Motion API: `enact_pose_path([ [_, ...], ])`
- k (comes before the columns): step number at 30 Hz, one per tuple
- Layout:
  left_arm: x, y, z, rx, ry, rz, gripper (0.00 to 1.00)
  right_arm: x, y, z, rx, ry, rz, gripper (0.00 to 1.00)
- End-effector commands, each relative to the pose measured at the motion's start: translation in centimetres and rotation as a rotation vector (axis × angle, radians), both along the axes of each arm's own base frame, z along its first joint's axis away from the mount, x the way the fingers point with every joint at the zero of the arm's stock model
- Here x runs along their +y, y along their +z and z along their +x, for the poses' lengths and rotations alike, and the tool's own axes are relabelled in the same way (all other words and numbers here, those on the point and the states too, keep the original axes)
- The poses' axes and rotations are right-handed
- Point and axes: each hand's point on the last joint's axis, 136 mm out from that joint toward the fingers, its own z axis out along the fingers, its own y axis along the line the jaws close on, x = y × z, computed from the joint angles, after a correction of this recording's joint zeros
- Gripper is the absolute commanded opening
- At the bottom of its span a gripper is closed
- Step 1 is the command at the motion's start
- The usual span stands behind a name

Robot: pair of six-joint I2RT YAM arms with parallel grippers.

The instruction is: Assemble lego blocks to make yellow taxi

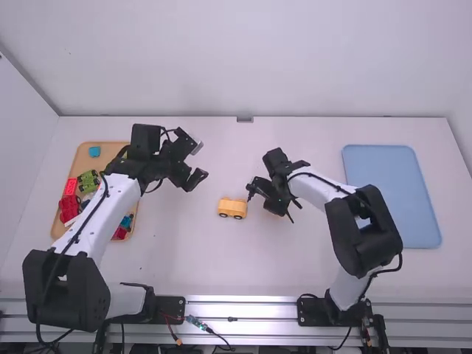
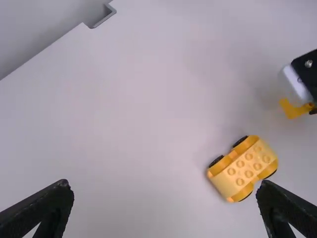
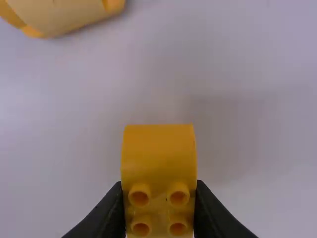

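High view: the wheeled yellow base (image 1: pixel 232 208) sits mid-table; the wooden tray (image 1: pixel 112 149) and blue tray (image 1: pixel 391 199) flank it well apart, leaving working room.

Left wrist view: the left gripper (image 2: pixel 164 185) has jaws wide apart — good for bracing the base.

Right wrist view: the right gripper (image 3: pixel 159 191) clamps the curved yellow brick (image 3: pixel 158 153) — square its edges over the studs, then press straight down.

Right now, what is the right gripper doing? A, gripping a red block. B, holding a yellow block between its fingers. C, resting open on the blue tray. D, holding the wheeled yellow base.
B: the right gripper has its fingers closed on a yellow block, while the wheeled yellow base sits apart on the table.
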Motion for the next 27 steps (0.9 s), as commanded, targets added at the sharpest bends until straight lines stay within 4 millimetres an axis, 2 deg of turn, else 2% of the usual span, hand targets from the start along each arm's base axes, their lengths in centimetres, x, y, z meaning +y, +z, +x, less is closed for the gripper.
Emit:
enact_pose_path([
  [1, -0.2, 0.5, 0.2, -0.017, -0.018, 0.003, 0.99, -0.4, -1.0, -0.6, -0.011, 0.118, -0.056, 0.19],
  [5, -0.2, 0.5, 0.2, -0.017, -0.019, 0.003, 0.99, -0.6, -1.6, -1.4, 0.0, 0.199, -0.071, 0.22],
  [13, -0.2, 0.4, 0.2, -0.015, -0.019, 0.003, 0.99, -1.2, -1.8, -1.6, 0.015, 0.197, -0.059, 0.32],
  [19, -0.2, 0.3, 0.0, -0.006, -0.019, 0.004, 0.99, -1.6, -1.9, -1.7, 0.037, 0.173, -0.041, 0.45],
  [22, -0.2, 0.3, 0.0, -0.006, -0.019, 0.004, 0.99, -1.7, -1.9, -1.8, 0.038, 0.173, -0.043, 0.47],
  [23, -0.2, 0.3, 0.0, -0.007, -0.019, 0.004, 0.99, -1.7, -1.9, -1.6, 0.031, 0.172, -0.044, 0.57],
  [27, -0.2, 0.3, 0.0, -0.016, -0.035, 0.016, 0.99, -1.1, -1.3, -1.1, 0.018, 0.174, -0.024, 0.87],
])
